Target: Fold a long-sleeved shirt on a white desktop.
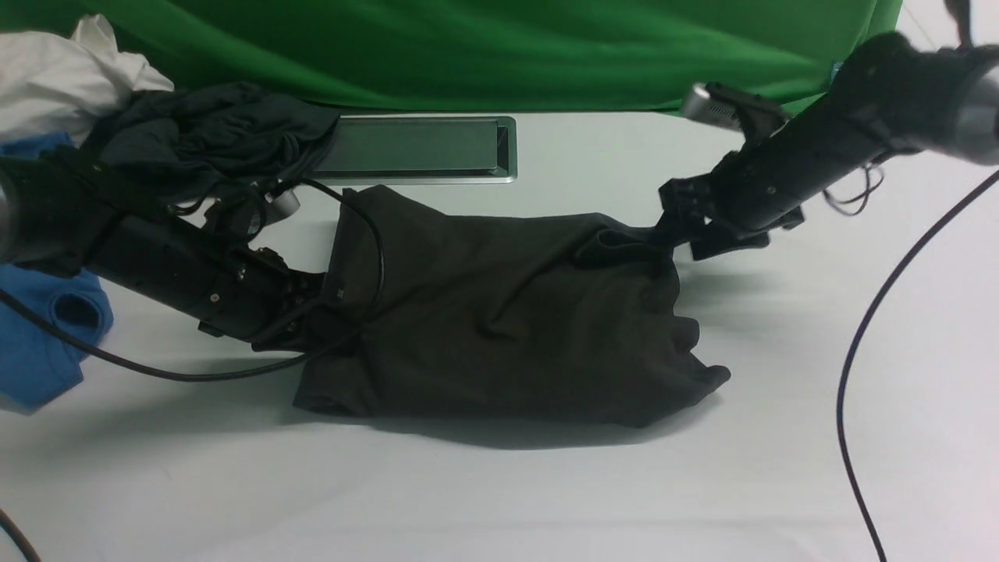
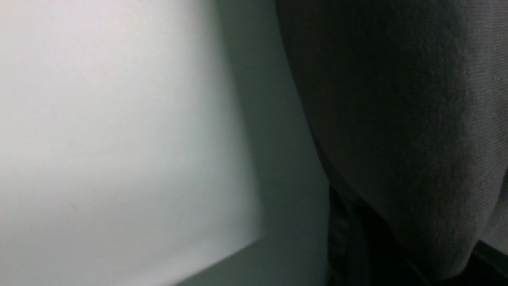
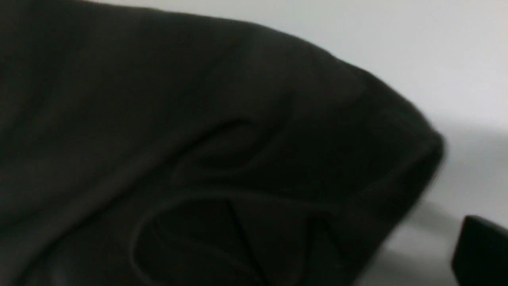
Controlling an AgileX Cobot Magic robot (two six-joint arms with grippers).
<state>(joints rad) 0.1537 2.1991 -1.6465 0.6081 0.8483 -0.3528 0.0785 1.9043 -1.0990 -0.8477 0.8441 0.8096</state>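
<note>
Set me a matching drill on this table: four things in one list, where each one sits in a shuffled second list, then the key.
Things
1. long-sleeved shirt
2. blue shirt
3. silver-framed hatch
4. white cloth

Places
A. set into the desktop at the back, by the green backdrop
B. far left corner at the back, beside the dark grey garment
C. spread across the middle of the desktop
D. left edge, nearer the robot than the white cloth

Pairs: 1-C, 2-D, 3-A, 4-B
</note>
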